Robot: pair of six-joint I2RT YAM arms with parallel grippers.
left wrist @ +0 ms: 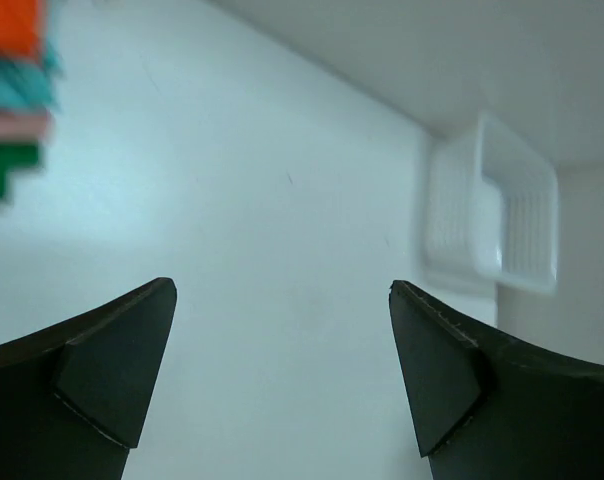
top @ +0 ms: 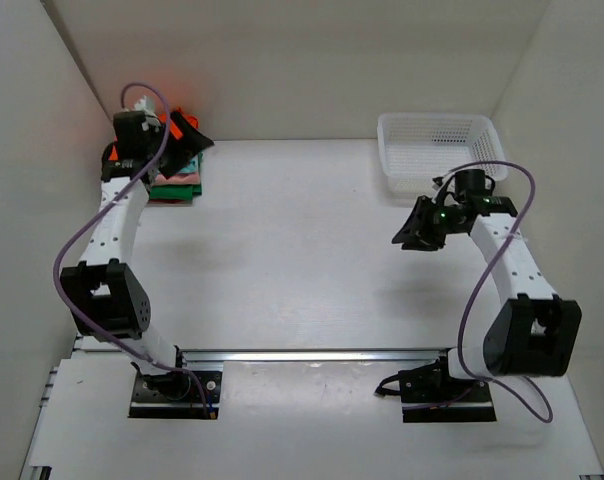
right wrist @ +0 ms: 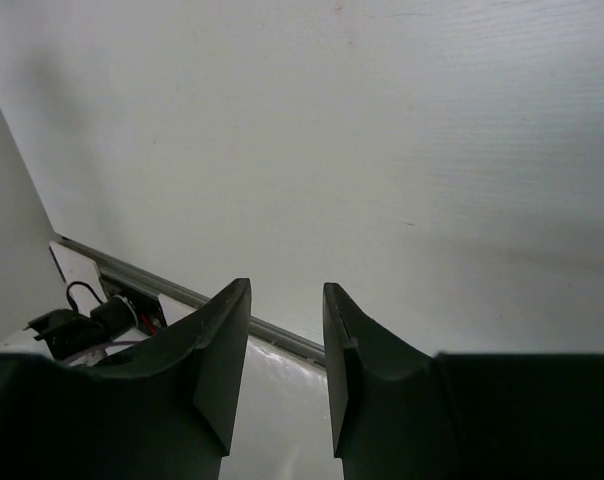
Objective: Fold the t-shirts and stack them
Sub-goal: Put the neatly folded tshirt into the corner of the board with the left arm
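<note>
Stack of folded cloth t-shirts [top: 177,187], orange-red on top, lies in the far corner opposite the white plastic mesh basket [top: 437,120]; left gripper [left wrist: 282,285] spread, empty, high above it; right gripper [right wrist: 287,285] barely parted, empty, near the basket; risk: a finger snagging and skewing the pile.

T-shirts [top: 179,187] stacked far left on table [top: 302,250]; basket [top: 437,150] far right.

T-shirts [top: 179,187] folded, stacked far-left; orange on top.

Open table [top: 302,250] between stack [top: 175,189] and basket [top: 437,150]
</note>
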